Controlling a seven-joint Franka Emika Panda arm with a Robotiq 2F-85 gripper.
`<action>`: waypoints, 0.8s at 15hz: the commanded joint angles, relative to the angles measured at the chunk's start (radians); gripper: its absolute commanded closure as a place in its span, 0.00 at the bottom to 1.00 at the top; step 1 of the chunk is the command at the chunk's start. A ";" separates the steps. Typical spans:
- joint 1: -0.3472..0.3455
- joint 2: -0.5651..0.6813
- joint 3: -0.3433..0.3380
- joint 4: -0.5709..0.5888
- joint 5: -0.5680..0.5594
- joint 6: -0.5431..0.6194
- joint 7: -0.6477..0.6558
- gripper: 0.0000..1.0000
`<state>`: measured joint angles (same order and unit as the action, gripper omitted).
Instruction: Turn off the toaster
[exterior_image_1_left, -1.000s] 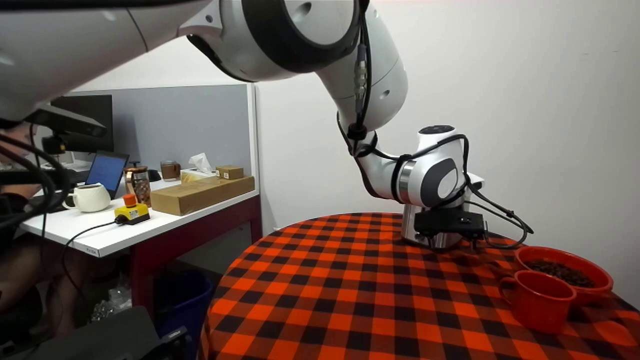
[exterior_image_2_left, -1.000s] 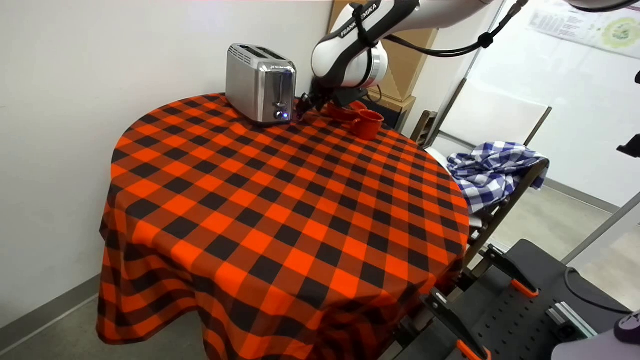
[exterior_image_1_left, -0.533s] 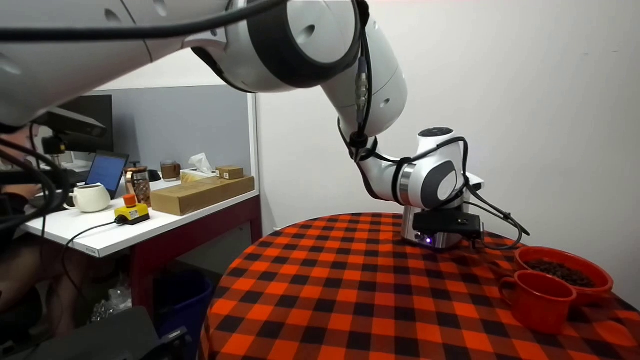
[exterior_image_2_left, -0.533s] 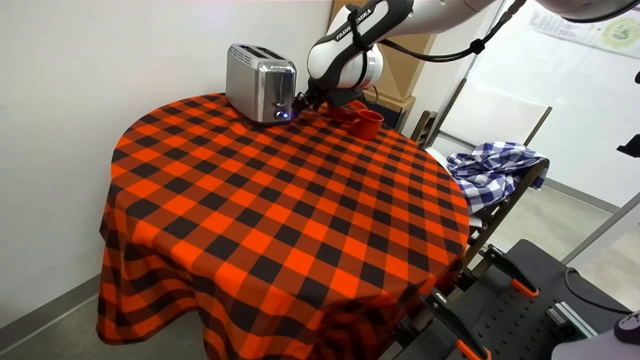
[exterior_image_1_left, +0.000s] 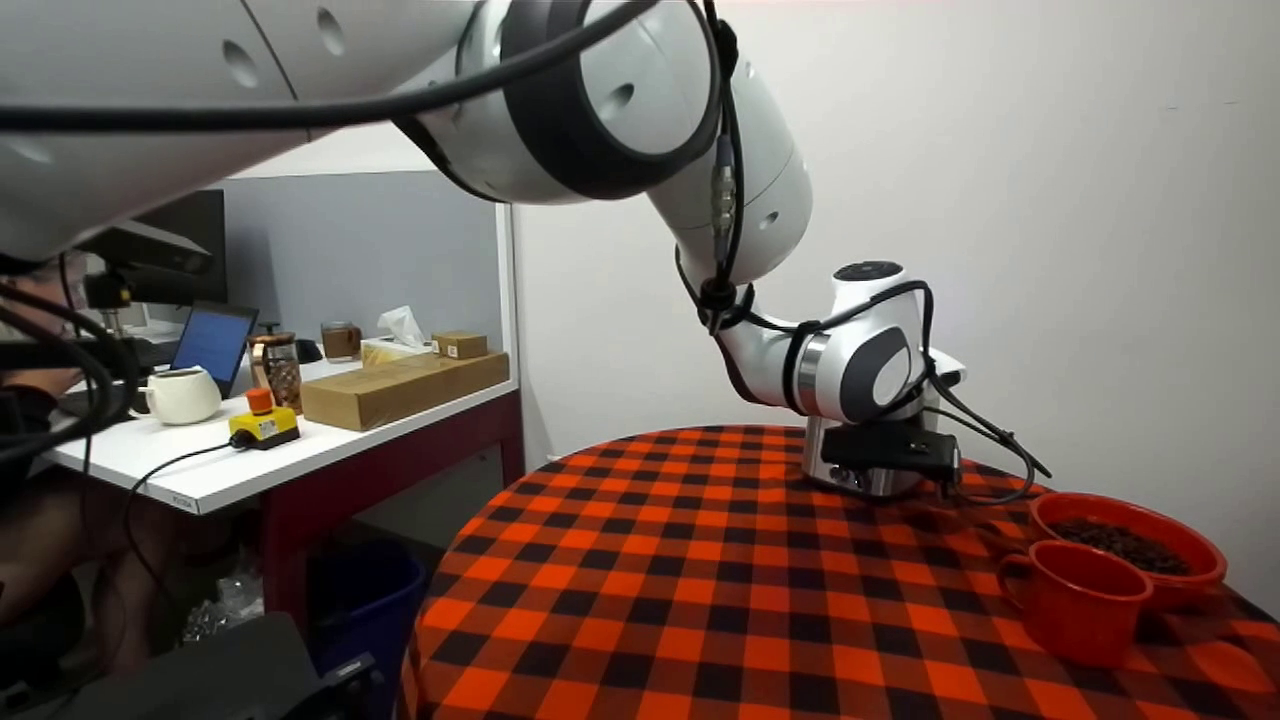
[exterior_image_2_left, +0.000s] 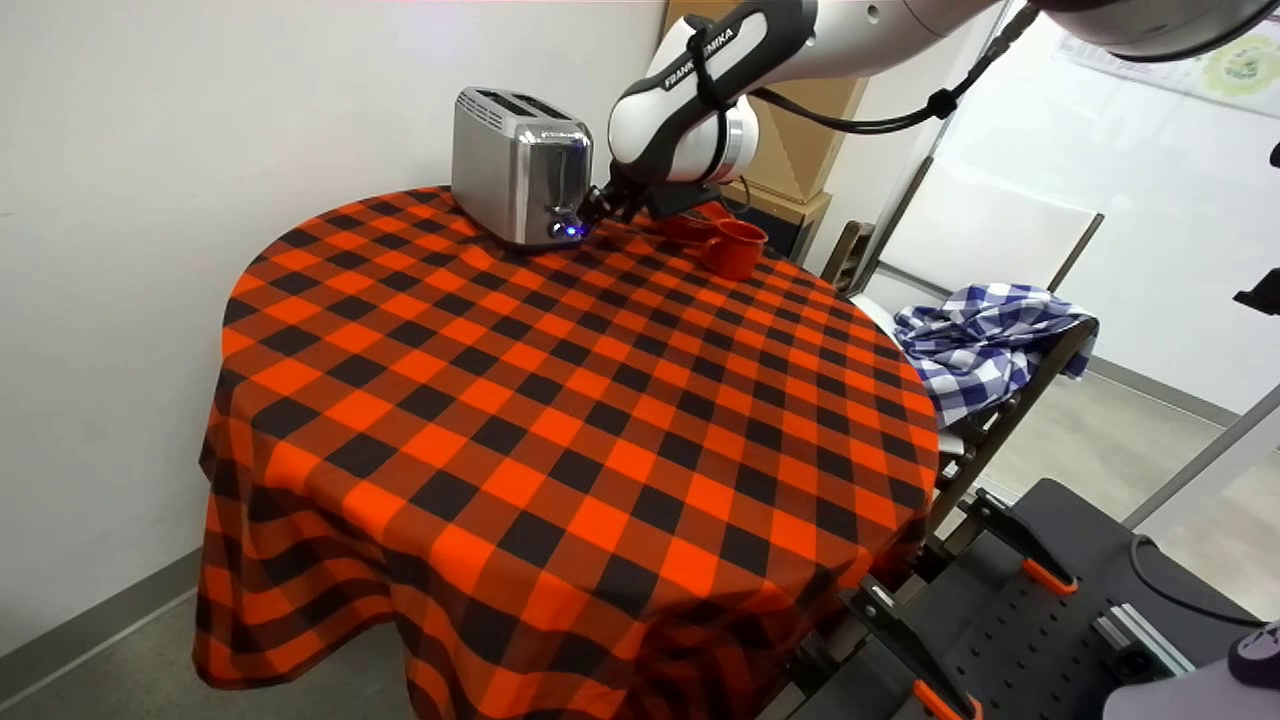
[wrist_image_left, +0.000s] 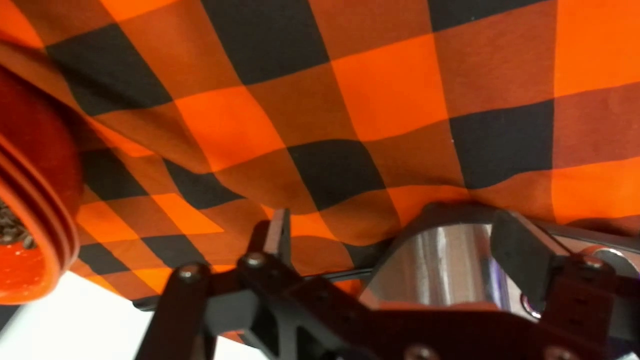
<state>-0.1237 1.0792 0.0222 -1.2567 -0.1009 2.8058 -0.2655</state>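
Right now, your tool (wrist_image_left: 400, 245) has its two fingers (wrist_image_left: 522, 260) standing well apart, just beside the lower front of the toaster (exterior_image_2_left: 515, 170). In the wrist view you see one finger overlapping the toaster's front face and the other out past its rounded metal corner, which shows in the gap between them. Whether either finger touches the metal, you cannot tell. Close to the tool you have the toaster's blue light (exterior_image_2_left: 571, 231), lit in an exterior view, with a dark knob (exterior_image_2_left: 556, 229) right beside it. Your white arm (exterior_image_1_left: 775, 200) reaches in above the desk (exterior_image_2_left: 600, 450) and, in an exterior view, hides much of the toaster. The toaster itself stands upright on that desk, near the wall (exterior_image_2_left: 300, 100), over a red-and-black checked cloth (exterior_image_1_left: 640, 600). Well apart from the toaster, on the same cloth, you find a red bowl (exterior_image_1_left: 1190, 588) holding dark bits (exterior_image_1_left: 1115, 543), and an upright red mug (exterior_image_1_left: 1085, 610) near the bowl. Farther from the toaster, past the desk's edge, a chair (exterior_image_2_left: 1000, 225) carries a blue-and-white checked fabric (exterior_image_2_left: 1000, 340). Well away from the toaster too, you can make out a white worktop (exterior_image_1_left: 225, 468) bearing a long cardboard box (exterior_image_1_left: 400, 392), a white mug (exterior_image_1_left: 185, 397) and a yellow box (exterior_image_1_left: 266, 428).
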 joint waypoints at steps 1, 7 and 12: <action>0.009 0.038 -0.011 0.057 0.004 0.014 0.035 0.00; 0.004 0.040 0.003 0.069 0.021 -0.004 0.057 0.00; -0.001 0.044 0.012 0.076 0.034 -0.016 0.073 0.00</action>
<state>-0.1256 1.0962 0.0239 -1.2324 -0.0886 2.8004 -0.2116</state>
